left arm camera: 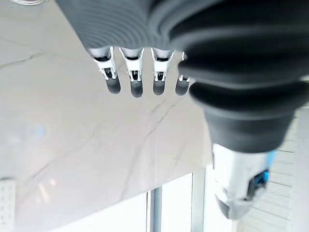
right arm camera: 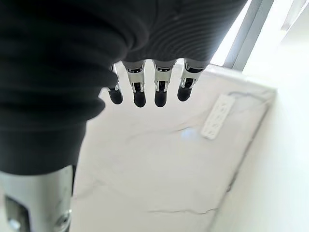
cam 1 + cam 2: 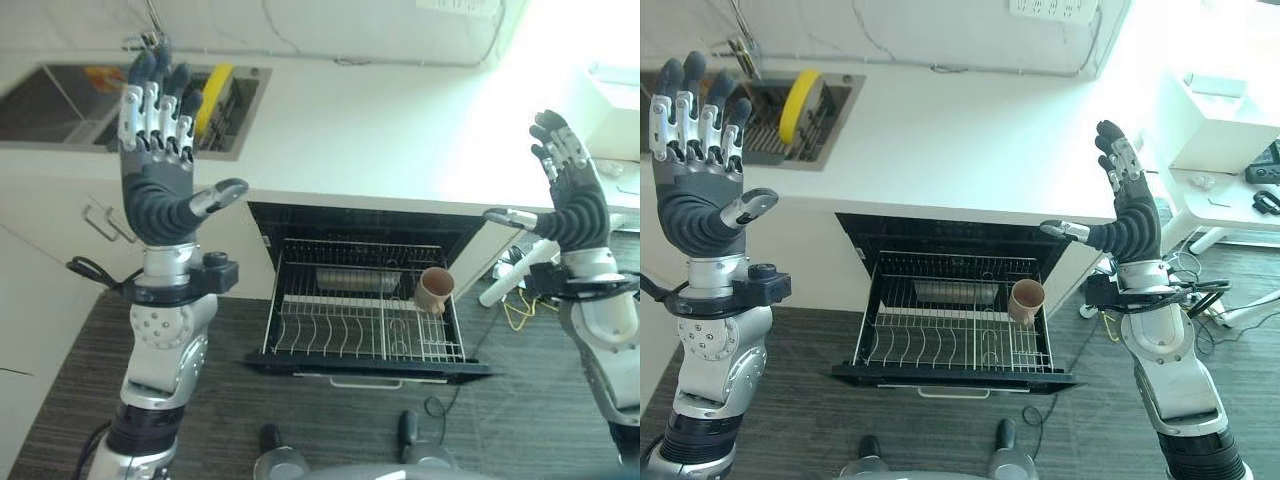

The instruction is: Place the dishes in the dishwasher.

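Currently both raised, fingers straight, holding nothing: left robot hand & right robot hand above the desk; brown cup sits in open dishwasher rack.

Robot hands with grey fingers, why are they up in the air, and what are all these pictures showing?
They belong to a walking robot that is meant to load a dishwasher. Two pictures come from cameras in its head, looking down. There you see its left hand and right hand raised, fingers straight, holding nothing. Below them a dishwasher rack is pulled out, with a brown cup lying in it. Behind is a white counter with a sink, where a yellow plate stands. The other two pictures come from cameras on the wrists, looking along the fingers at the wall.
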Controlling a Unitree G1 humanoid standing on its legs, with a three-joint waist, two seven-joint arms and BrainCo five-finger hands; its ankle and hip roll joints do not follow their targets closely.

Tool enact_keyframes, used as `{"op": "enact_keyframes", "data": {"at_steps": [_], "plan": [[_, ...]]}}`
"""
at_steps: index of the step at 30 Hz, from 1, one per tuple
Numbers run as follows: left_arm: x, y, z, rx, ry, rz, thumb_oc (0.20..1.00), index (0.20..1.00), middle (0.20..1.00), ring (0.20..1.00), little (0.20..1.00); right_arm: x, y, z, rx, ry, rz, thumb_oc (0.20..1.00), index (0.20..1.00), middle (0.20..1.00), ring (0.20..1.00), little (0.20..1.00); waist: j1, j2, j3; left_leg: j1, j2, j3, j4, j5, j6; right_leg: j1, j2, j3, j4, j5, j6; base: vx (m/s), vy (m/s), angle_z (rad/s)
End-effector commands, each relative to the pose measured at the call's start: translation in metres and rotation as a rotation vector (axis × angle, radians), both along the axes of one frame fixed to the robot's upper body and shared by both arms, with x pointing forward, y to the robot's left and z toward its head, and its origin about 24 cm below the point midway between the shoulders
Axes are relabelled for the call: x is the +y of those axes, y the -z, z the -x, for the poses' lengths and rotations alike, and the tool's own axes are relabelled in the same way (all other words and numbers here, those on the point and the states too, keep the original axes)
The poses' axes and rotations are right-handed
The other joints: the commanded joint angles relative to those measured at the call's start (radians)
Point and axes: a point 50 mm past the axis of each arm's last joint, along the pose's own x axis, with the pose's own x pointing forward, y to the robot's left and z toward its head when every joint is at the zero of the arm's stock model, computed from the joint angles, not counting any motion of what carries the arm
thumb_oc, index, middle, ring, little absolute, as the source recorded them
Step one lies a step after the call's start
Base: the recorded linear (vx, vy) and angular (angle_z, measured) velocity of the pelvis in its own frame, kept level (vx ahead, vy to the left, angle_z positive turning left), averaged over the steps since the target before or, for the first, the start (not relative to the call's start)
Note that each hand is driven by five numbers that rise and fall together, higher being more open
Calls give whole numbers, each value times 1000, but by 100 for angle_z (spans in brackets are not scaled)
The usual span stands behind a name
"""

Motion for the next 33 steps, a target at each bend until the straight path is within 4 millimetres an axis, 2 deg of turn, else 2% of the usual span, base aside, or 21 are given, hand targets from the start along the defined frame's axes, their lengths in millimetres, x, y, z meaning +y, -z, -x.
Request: {"op": "enact_keyframes", "data": {"at_steps": [1,5,6,7,8,11,12,13,15,16,19,21,22,23,24,26,27,28,29,32,33], "plan": [[6,-17,14,-149,13,6,1000,1000,1000,1000,1000,4,-33,14,-191,-78,-2,1000,1000,1000,1000,1000,30,-65,7,-23,35,-98,-6,36,-13,67,-16,29,17,-88,-26,-243,101,18],[13,-14,19,-150,-21,29,1000,1000,1000,1000,1000,-3,-41,14,-222,-102,-4,1000,1000,1000,1000,1000,18,-72,14,-36,-10,-122,316,-51,1,39,-41,61,16,-57,-40,-318,322,-32],[11,-16,17,-155,-14,24,1000,1000,1000,1000,1000,-3,-44,12,-238,-80,-6,1000,1000,1000,1000,1000,4,-63,14,-3,-27,-131,293,-121,10,14,-63,60,25,-30,-19,-298,644,-64],[10,-18,14,-159,0,20,1000,1000,1000,1000,1000,-2,-43,11,-247,-59,-14,1000,1000,1000,1000,1000,-15,-51,15,67,-38,-88,198,-166,27,-16,-97,63,36,4,11,-371,992,-25],[5,-22,6,-141,66,10,1000,1000,1000,1000,1000,-4,-37,11,-241,-19,-47,1000,1000,1000,1000,1000,-25,-44,28,115,-104,-79,113,-205,52,-52,-181,64,8,117,61,-312,818,18],[-2,-24,3,-130,115,-36,1000,1000,1000,1000,1000,-11,-33,16,-227,0,-66,1000,1000,1000,1000,1000,-37,-53,33,104,-161,-84,115,-226,69,-80,-216,82,0,170,69,-173,447,30],[-2,-22,5,-115,132,-63,1000,1000,1000,1000,1000,-14,-28,19,-207,9,-61,1000,1000,1000,1000,1000,-44,-56,38,104,-181,-80,105,-211,78,-108,-212,66,39,212,68,-179,402,37],[0,-20,6,-106,137,-68,1000,1000,1000,1000,1000,-15,-25,20,-198,14,-58,1000,1000,1000,1000,1000,-43,-53,41,108,-180,-73,96,-201,83,-117,-201,59,81,197,64,-191,386,34],[10,-13,10,-74,143,-55,1000,1000,1000,1000,1000,-21,-22,25,-183,23,-73,1000,1000,1000,1000,1000,-37,-38,29,115,-182,-51,35,-173,118,-94,-80,33,216,48,28,-120,299,10],[10,-11,9,-66,141,-45,1000,1000,1000,1000,1000,-22,-22,25,-180,15,-93,1000,1000,1000,1000,1000,-38,-34,26,123,-192,-45,6,-160,128,-92,-30,22,282,18,22,-63,220,-28],[6,-11,8,-75,110,-14,1000,1000,1000,1000,1000,-19,-19,26,-180,17,-89,1000,1000,1000,1000,1000,-51,-35,11,140,-233,-26,-42,-140,153,-115,73,14,382,-15,12,-13,118,-27],[6,-13,7,-86,88,5,1000,1000,1000,1000,1000,-18,-17,26,-185,33,-79,1000,1000,1000,1000,1000,-58,-41,-1,152,-253,-20,-43,-152,162,-138,84,5,365,-25,6,79,-36,-12],[7,-15,6,-93,85,1,1000,1000,1000,1000,1000,-23,-18,25,-187,74,-73,1000,1000,1000,1000,1000,-58,-34,-8,137,-250,-11,-11,-153,161,-107,98,-7,320,-118,-34,98,-97,16],[7,-15,6,-93,86,2,1000,1000,1000,1000,1000,-24,-18,26,-188,82,-69,1000,1000,1000,1000,1000,-60,-34,-7,133,-250,-13,1,-158,159,-99,101,-6,313,-128,-39,122,-126,34],[7,-15,7,-80,122,25,1000,1000,1000,1000,1000,-30,-20,27,-189,133,-51,1000,1000,1000,1000,1000,-54,-37,1,82,-236,7,165,-127,114,-30,114,-15,278,-201,-79,68,-84,48],[6,-14,9,-75,142,64,1000,1000,1000,1000,1000,-30,-24,26,-199,144,-34,1000,1000,1000,1000,1000,-44,-44,19,-16,-182,1,360,-2,33,5,115,-17,251,-199,-111,43,-20,52],[7,-13,9,-77,137,84,1000,1000,1000,1000,1000,-29,-31,24,-214,138,-6,1000,1000,1000,1000,1000,-39,-54,31,-74,-130,-32,440,-6,19,15,95,-7,250,-198,-119,41,141,63],[7,-13,10,-79,131,85,1000,1000,1000,1000,1000,-29,-36,22,-215,132,-4,1000,1000,1000,1000,1000,-37,-56,31,-74,-87,-29,421,-12,23,16,87,-5,254,-203,-119,107,470,61],[11,-11,12,-75,115,98,1000,1000,1000,1000,1000,-31,-39,20,-217,117,4,1000,1000,1000,1000,1000,-47,-58,21,-23,-5,-29,303,-48,41,4,65,13,264,-207,-104,128,508,15],[17,-7,16,-69,68,131,1000,1000,1000,1000,1000,-31,-41,23,-214,75,25,1000,1000,1000,1000,1000,-39,-44,-5,44,62,-113,51,24,4,-13,41,69,265,-219,-74,133,627,-37],[17,-7,16,-68,66,139,1000,1000,1000,1000,1000,-31,-41,23,-215,72,29,1000,1000,1000,1000,1000,-39,-39,-11,55,74,-111,13,48,-2,-16,36,73,266,-221,-73,65,727,-65]]}}
